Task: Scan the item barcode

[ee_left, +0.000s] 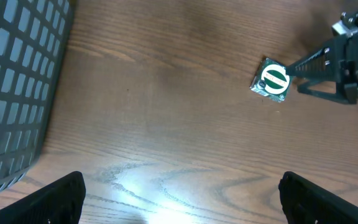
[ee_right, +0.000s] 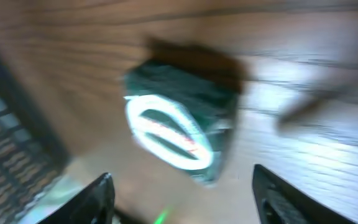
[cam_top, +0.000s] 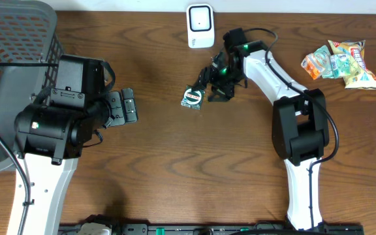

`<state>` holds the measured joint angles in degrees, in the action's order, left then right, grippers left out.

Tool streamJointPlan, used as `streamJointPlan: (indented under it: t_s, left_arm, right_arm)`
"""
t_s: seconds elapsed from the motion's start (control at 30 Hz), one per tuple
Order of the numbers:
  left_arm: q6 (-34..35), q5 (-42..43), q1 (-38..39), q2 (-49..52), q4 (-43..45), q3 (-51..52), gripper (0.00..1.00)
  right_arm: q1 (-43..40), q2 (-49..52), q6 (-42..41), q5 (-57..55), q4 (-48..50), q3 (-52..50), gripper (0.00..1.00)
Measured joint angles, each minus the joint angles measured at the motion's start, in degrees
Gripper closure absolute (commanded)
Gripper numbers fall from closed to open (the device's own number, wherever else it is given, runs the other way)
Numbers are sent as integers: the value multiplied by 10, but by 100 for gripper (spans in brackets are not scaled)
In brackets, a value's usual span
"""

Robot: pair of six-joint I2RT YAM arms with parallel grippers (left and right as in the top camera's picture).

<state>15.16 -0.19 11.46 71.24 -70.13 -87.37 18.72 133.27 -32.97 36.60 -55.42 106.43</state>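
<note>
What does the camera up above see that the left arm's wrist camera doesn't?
Only the overhead view shows the white scanner at the far edge of the table and the colourful snack packets on the right. Only the left wrist view shows a bright glare on the wood in front of the left gripper, which is open and empty. Both show the green packet lying on the table, the right gripper open at its edge, and the grey basket.
</note>
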Motion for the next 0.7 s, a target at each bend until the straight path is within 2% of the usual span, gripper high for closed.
streamJointPlan:
  t_s: [0.13,0.27,0.43,0.7]
  left_arm:
    - [0,0,0,0,0,0,2]
    - [0,0,0,0,0,0,2]
    - [0,0,0,0,0,0,2]
    - [0,0,0,0,0,0,2]
  right_arm:
    - [24,0,-6,-102,-15,0,13]
    - [54,-2,-12,-176,-17,7,6]
    - [95,-3,-30,-249,12,15,3]
    - [147,-3,-90,-355,36,15,6]
